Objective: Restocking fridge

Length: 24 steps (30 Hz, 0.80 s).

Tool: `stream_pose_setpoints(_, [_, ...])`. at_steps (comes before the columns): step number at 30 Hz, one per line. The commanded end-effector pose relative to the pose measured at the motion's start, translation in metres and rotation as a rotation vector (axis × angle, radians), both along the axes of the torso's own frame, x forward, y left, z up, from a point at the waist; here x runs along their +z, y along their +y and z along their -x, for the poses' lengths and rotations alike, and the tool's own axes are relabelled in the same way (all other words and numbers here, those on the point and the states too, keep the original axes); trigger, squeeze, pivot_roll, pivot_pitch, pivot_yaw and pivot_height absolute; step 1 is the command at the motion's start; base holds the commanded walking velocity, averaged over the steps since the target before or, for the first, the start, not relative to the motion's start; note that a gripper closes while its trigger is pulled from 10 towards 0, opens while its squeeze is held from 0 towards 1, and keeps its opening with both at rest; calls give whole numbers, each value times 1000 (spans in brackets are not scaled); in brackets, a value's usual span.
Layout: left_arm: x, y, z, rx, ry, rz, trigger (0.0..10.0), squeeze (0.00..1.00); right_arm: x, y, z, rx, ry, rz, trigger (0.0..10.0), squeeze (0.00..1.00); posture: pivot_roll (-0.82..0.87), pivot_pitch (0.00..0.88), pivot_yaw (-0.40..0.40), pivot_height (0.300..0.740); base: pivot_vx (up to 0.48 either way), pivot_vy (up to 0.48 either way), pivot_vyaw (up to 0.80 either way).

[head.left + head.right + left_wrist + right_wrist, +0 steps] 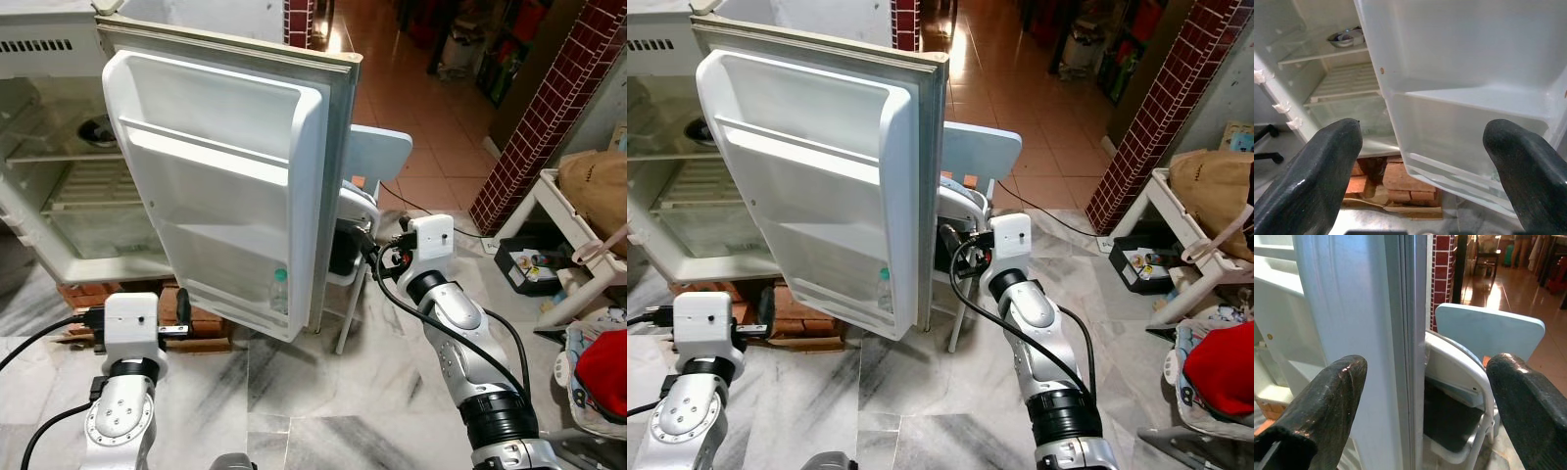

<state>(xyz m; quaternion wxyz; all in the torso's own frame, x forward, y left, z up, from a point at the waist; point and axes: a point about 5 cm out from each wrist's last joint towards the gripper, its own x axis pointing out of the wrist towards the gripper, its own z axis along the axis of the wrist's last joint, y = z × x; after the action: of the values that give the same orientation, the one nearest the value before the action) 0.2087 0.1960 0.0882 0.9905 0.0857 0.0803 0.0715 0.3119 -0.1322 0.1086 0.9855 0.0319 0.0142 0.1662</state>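
Fingers spread wide, right end effector [1420,406] is facing the tall white plastic-lined fridge door [220,186], whose upright edge is lying straight ahead between them; left end effector [1422,161] is gaping wide in front of its shelves.

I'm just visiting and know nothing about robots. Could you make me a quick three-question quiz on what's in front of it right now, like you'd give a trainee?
1. True or false: the fridge door stands open.
2. What stands in the door's lowest shelf? A) a clear bottle with a green cap B) a carton of eggs C) a red can
3. Fill in: the right gripper has its fingers spread on either side of the door's ____.

Key
1. True. The door is swung out, and the fridge's wire shelf shows behind it.
2. A. The bottle stands there alone.
3. Edge. The left gripper is also open, facing the door's inner side, with a metal bowl beyond.
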Motion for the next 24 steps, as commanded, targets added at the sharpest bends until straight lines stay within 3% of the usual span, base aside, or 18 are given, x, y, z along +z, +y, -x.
stream_pose_setpoints(1, [3,-1,-2,-9,-14,-8,10000,0,9,0,-3,3,-39,-14,10000,0,94,0,-39,740,0,0,481])
stream_pose_setpoints(7, [3,0,-2,-10,-14,-9,10000,0,11,-1,-5,1,-51,-10,10000,0,94,0,-44,740,0,0,558])
stream_pose_setpoints(13, [2,-1,-2,-9,-10,-6,10000,0,11,-1,-6,2,-50,-13,10000,0,96,0,-46,740,0,-296,518])
stream_pose_setpoints(17, [1,0,-1,-6,-5,-5,10000,0,9,0,-5,4,-46,-6,10000,0,96,0,-47,740,0,-308,0])
stream_pose_setpoints(24, [1,1,0,17,-10,3,10000,0,8,-1,-5,-3,-38,-7,10000,0,97,0,-49,740,0,0,0])
